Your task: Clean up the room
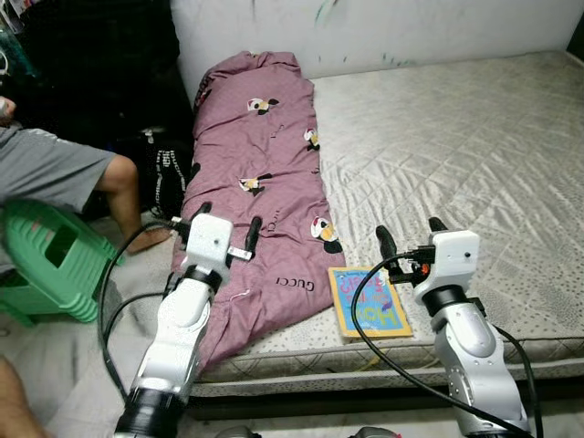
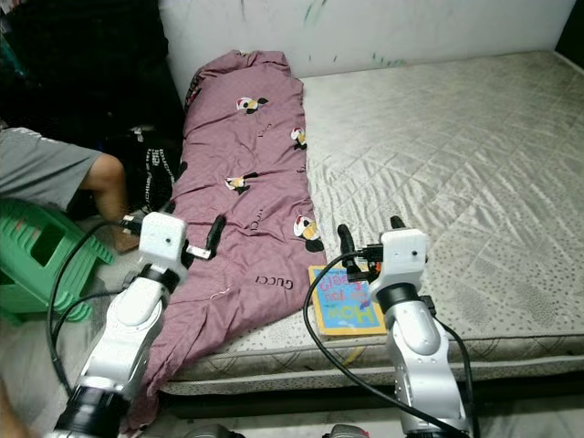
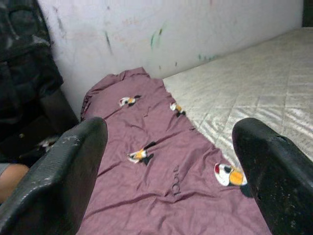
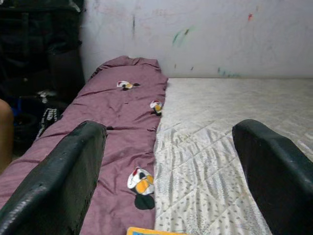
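Nothing looks tidied yet: your crumpled mauve patterned quilt (image 1: 260, 182) and yellow-bordered blue book (image 1: 367, 301) remain on the bed (image 1: 474, 155); both jaws apart, empty.

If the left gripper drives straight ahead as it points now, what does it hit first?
Most likely the wall behind the bed; the open left gripper hovers over the purple blanket's lower end, aimed along it toward the wall. Depth is unclear.
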Motion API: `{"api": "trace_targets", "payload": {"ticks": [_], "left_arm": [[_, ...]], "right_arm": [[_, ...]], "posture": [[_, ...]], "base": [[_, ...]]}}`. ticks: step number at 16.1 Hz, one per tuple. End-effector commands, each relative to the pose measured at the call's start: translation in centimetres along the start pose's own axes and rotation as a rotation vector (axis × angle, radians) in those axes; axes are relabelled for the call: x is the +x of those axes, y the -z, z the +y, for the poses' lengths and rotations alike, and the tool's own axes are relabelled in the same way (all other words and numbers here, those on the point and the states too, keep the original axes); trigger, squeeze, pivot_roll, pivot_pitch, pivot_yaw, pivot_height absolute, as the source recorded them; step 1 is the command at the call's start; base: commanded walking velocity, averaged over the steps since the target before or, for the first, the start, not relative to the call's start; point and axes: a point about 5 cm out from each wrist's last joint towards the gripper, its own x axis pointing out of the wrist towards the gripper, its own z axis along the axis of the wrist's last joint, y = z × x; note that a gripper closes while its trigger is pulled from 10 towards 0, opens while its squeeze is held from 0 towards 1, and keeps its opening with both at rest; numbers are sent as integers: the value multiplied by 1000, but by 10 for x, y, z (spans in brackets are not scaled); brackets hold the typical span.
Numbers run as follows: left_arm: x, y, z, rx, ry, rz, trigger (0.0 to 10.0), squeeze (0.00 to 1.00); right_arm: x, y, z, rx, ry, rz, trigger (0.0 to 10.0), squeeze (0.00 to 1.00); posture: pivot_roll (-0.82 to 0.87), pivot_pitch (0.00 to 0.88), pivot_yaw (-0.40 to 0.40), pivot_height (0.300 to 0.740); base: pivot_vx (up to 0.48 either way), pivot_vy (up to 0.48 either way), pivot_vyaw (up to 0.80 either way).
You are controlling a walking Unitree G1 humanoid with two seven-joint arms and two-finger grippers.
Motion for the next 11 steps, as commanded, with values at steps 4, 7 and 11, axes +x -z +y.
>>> {"api": "trace_targets", "payload": {"ticks": [4,7,11], "left_arm": [[7,1,2,6,-3,-9,10000,0],[7,3,2,9,-12,-14,10000,0],[7,1,7,14,-32,-30,10000,0]], "right_arm": [[4,-8,-4,-9,17,-29,10000,0],[7,-10,-5,-16,12,-35,10000,0],[15,-12,1,-14,-29,-44,10000,0]], "posture": [[-188,0,108,740],[-180,0,96,740],[-145,0,69,740]], "base": [[0,0,0],[0,0,0],[0,0,0]]}}
